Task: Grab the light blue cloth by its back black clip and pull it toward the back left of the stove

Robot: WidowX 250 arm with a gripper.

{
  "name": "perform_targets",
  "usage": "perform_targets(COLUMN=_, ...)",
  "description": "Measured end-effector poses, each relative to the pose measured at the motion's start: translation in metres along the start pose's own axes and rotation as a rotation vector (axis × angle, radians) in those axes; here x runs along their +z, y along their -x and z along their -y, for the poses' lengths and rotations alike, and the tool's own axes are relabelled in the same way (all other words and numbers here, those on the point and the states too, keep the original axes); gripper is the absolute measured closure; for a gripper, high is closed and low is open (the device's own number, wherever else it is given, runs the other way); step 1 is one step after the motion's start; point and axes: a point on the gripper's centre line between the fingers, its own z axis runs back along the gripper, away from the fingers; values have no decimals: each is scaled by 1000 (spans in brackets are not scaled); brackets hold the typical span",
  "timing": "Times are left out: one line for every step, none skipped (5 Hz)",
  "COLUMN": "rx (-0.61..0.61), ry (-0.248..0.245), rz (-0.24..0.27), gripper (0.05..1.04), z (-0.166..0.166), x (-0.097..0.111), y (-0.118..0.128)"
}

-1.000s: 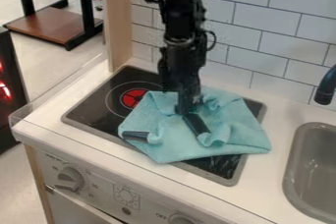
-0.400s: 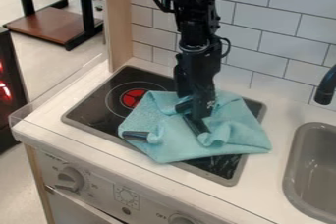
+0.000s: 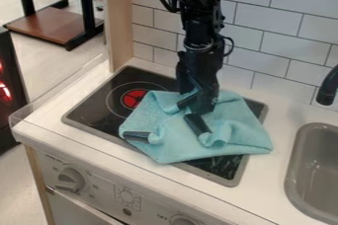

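Black two-finger robot gripper [image 3: 198, 106] at a crumpled turquoise cloth [image 3: 175, 145] on a black glass stovetop [image 3: 97, 109]; opening and grip cannot be told; cloth unlifted, partly bunched, work seemingly unfinished

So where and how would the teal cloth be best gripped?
Probably by the raised, bunched fold on the right of the teal cloth, coming straight down from above and pinching across it. That fold stands up, while the front part lies flat over the cooktop and offers little to pinch.
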Motion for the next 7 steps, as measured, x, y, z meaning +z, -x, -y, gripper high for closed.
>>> perform_targets(rx=5, ry=-5, rz=6, gripper=455, z=-1, x=0, y=-1)
perform_targets(rx=4, ry=1, rz=-5, gripper=727, z=2, x=-1, y=3)
perform_targets(rx=20, ry=-9, rz=24, gripper=910, z=-1, x=14, y=4)
perform_targets(rx=31, ry=5, rz=12, gripper=997, z=-2, x=17, y=8)
perform_targets(rx=83, ry=-5, rz=24, gripper=1012, z=-20, x=28, y=7)
perform_targets(rx=156, ry=-27, rz=25, gripper=1014, z=-50, x=29, y=4)
perform_targets(rx=222, ry=-50, rz=23, gripper=1014, z=-74, x=25, y=1)
